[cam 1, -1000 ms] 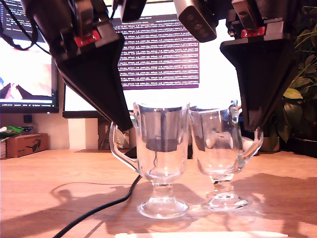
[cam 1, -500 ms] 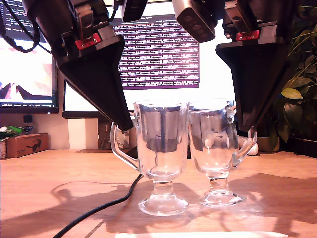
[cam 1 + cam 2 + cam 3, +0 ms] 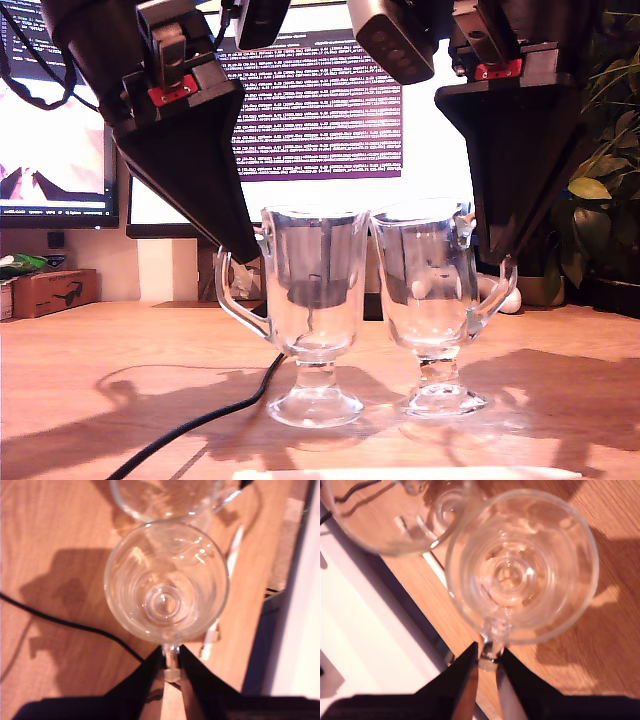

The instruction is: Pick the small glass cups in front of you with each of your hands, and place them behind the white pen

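In the exterior view, starting at its left, my first gripper [image 3: 240,262] comes down from above with its black wedge fingers pinched on the loop handle of the first glass cup [image 3: 313,310]; the first wrist view confirms the handle clamped between the finger tips [image 3: 170,667]. This cup's round foot sits at the wooden table [image 3: 80,350], whether resting on it or just clear I cannot tell. A black cable [image 3: 200,420] runs across the table to this cup's foot. Just beside it, toward the exterior view's right, stands the second glass cup [image 3: 430,300], nearly touching the first. My second gripper [image 3: 492,258] grips its handle likewise [image 3: 487,657]. The white pen [image 3: 400,473] lies along the exterior view's lower edge, in front of both cups.
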Controlling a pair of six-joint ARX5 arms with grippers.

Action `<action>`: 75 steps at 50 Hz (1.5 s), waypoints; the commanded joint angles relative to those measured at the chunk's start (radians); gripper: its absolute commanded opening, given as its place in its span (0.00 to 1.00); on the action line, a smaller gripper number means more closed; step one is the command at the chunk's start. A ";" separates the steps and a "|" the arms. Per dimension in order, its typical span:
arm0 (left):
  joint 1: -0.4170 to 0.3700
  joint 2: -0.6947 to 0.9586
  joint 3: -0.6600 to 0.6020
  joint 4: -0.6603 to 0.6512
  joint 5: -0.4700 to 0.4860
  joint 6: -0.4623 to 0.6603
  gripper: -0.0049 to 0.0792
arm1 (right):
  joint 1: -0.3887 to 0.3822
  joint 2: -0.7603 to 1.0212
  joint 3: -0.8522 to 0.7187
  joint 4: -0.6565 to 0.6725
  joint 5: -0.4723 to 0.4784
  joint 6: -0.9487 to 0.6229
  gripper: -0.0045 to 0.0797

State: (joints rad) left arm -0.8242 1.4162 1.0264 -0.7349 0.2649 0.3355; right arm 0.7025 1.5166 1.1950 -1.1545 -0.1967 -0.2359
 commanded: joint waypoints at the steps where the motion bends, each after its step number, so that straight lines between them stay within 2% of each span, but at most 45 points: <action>1: -0.003 0.005 -0.010 0.003 0.017 -0.007 0.03 | 0.010 -0.014 -0.012 -0.003 -0.006 0.002 0.17; 12: -0.003 0.005 -0.010 -0.010 0.019 -0.007 0.03 | 0.011 -0.014 -0.011 -0.022 -0.007 0.009 0.22; 31: -0.004 0.007 -0.010 -0.001 0.022 -0.023 0.03 | 0.011 -0.014 -0.011 -0.048 -0.007 0.021 0.22; 39: -0.005 0.028 -0.010 -0.020 0.015 -0.025 0.16 | 0.011 -0.014 -0.011 -0.069 -0.006 0.022 0.23; 47: -0.009 0.065 -0.010 -0.029 0.015 -0.033 0.17 | 0.011 -0.014 -0.011 -0.082 -0.006 0.022 0.27; 55: -0.013 0.070 -0.010 0.004 0.013 -0.044 0.17 | 0.011 -0.014 -0.011 -0.098 -0.006 0.023 0.27; 60: -0.014 0.070 -0.010 -0.004 -0.025 -0.045 0.18 | 0.011 -0.014 -0.011 -0.103 -0.006 0.023 0.27; 67: -0.014 0.065 -0.010 -0.021 -0.048 -0.044 0.31 | 0.011 -0.016 -0.011 -0.102 -0.007 0.023 0.28; 75: -0.014 0.054 -0.009 -0.029 -0.048 -0.044 0.32 | 0.010 -0.017 -0.011 -0.094 -0.007 0.023 0.29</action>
State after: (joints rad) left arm -0.8314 1.4742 1.0264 -0.7628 0.2153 0.2935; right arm 0.7029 1.5158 1.1950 -1.2526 -0.1997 -0.2134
